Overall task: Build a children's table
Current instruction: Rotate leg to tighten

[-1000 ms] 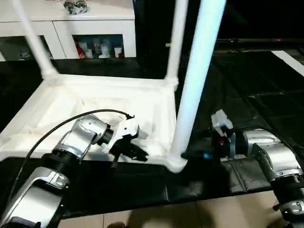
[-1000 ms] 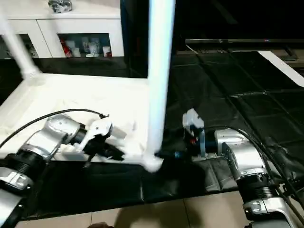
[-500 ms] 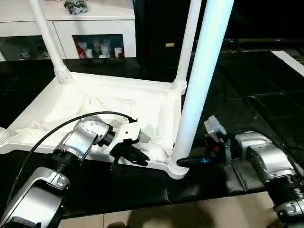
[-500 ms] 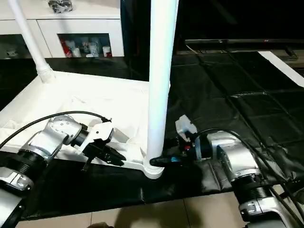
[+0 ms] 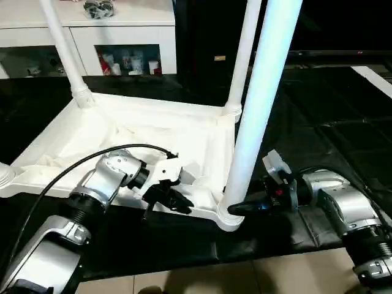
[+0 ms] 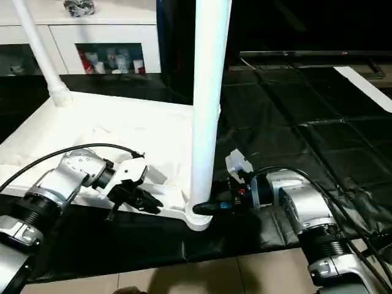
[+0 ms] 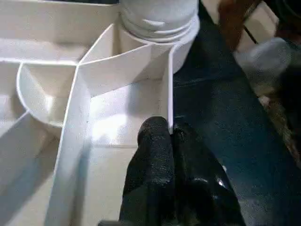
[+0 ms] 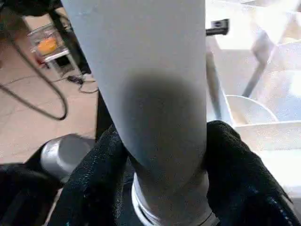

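Note:
The children's table lies upside down on the black mat, its ribbed white top (image 5: 153, 131) facing up. Three white legs stand in corner sockets: two at the back (image 5: 61, 43) (image 5: 244, 55) and a thick-looking near one (image 5: 260, 104). My left gripper (image 5: 177, 202) is shut on a thin upright rib of the top (image 7: 170, 84), close to the near leg's socket (image 5: 228, 219). My right gripper (image 5: 236, 209) reaches in from the right. Its black fingers (image 8: 99, 169) press both sides of the near leg (image 8: 155, 70) just above the socket.
A white cabinet with glass doors (image 5: 122, 37) stands behind the table. The black mat (image 5: 318, 122) stretches off to the right, with pale floor tiles (image 5: 245, 275) in front. A black cable (image 5: 92, 159) loops over my left forearm. An open socket (image 5: 5, 174) shows at the far left.
My right gripper's fingers have closed in around the base of the near leg. The table shifted early on. My left gripper kept its hold.

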